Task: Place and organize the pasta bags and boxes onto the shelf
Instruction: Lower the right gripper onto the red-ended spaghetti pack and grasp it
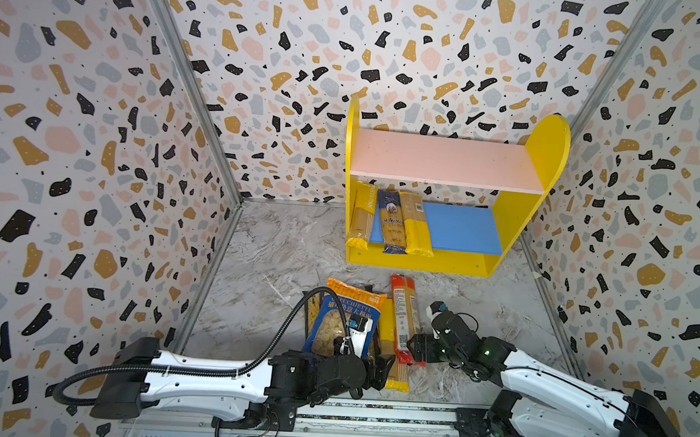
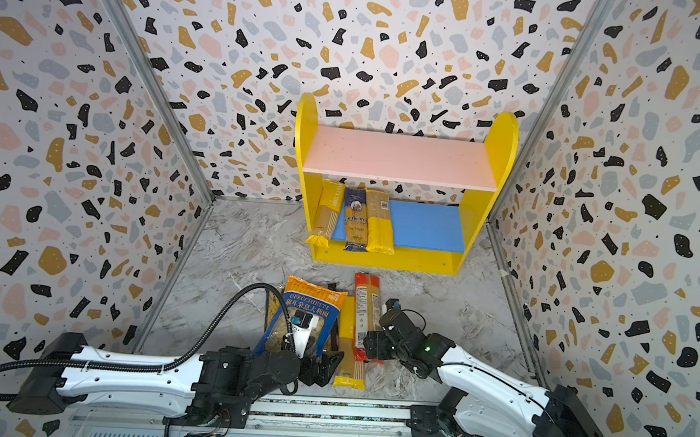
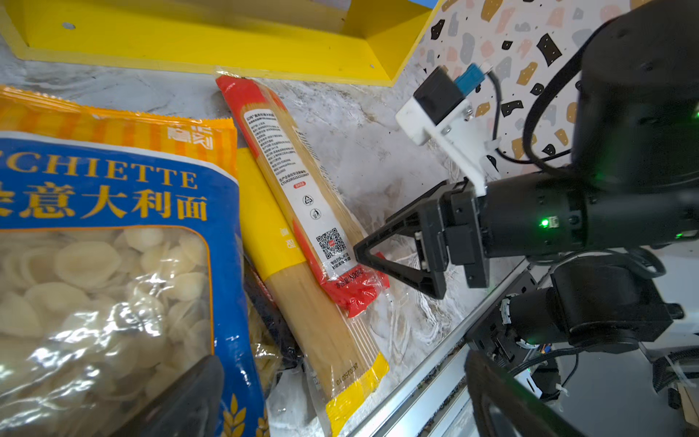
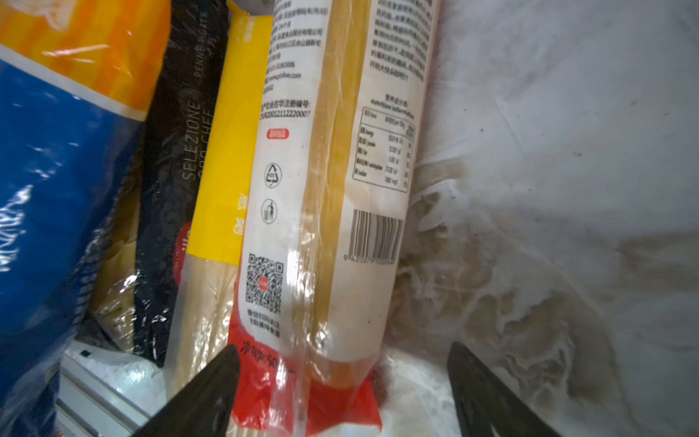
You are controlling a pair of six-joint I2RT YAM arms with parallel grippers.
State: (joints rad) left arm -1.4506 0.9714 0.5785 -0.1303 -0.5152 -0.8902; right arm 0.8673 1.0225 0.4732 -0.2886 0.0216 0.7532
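Three spaghetti packs (image 1: 391, 226) laid on the blue lower board (image 1: 460, 228) of the shelf (image 1: 547, 156), red-orange spaghetti pack (image 1: 404, 314) and orecchiette bag (image 1: 342, 315) laid on the counter (image 1: 280, 244) in front of the shelf, right end effector (image 4: 342, 352) spread wide, pack end farthest from the shelf straddled, left end effector (image 1: 381, 371) held fully wide at the bag's end farthest from the shelf.

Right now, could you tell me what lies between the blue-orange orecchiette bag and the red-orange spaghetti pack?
A long yellow-banded plastic spaghetti pack, in both top views; the right wrist view adds a black penne bag.
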